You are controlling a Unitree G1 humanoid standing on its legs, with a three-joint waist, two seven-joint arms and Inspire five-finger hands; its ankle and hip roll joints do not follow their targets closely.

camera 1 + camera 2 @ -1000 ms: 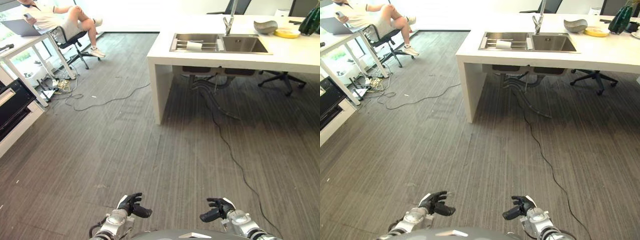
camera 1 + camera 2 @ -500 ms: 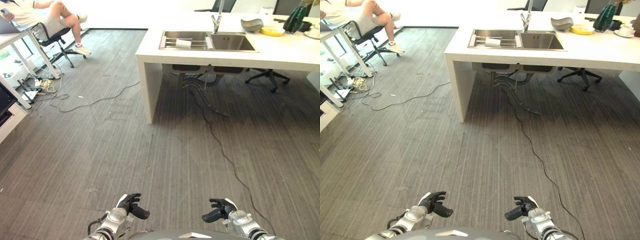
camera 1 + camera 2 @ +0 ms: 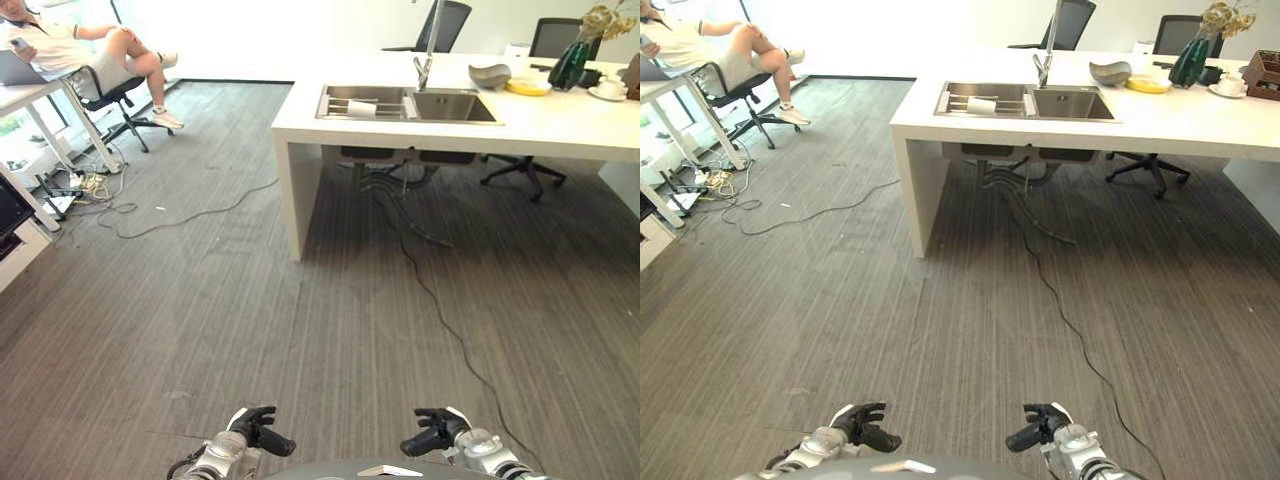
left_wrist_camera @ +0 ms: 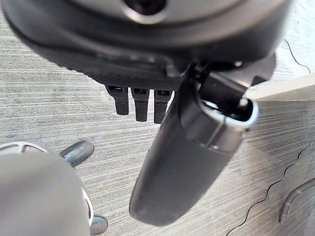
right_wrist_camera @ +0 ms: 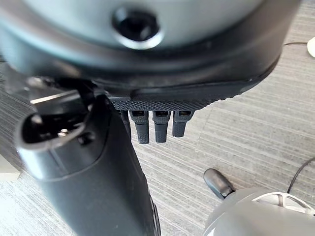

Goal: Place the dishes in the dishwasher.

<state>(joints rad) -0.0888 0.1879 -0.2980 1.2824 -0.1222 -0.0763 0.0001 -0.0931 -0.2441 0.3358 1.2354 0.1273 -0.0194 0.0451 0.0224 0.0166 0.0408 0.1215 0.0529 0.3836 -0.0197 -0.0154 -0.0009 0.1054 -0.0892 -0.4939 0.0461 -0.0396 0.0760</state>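
My left hand (image 3: pixel 252 428) and right hand (image 3: pixel 436 432) hang low, fingers spread open, holding nothing, well short of the white surface (image 3: pixel 560 115) bearing a sink (image 3: pixel 409 104) and grey bowl (image 3: pixel 489 75).

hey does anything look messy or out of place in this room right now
Mostly the floor: a long black cable snakes from under the white counter across the carpet, and a tangle of cords lies by the desk at the left. On the counter, the grey bowl and yellow plate sit unloaded beside the sink.
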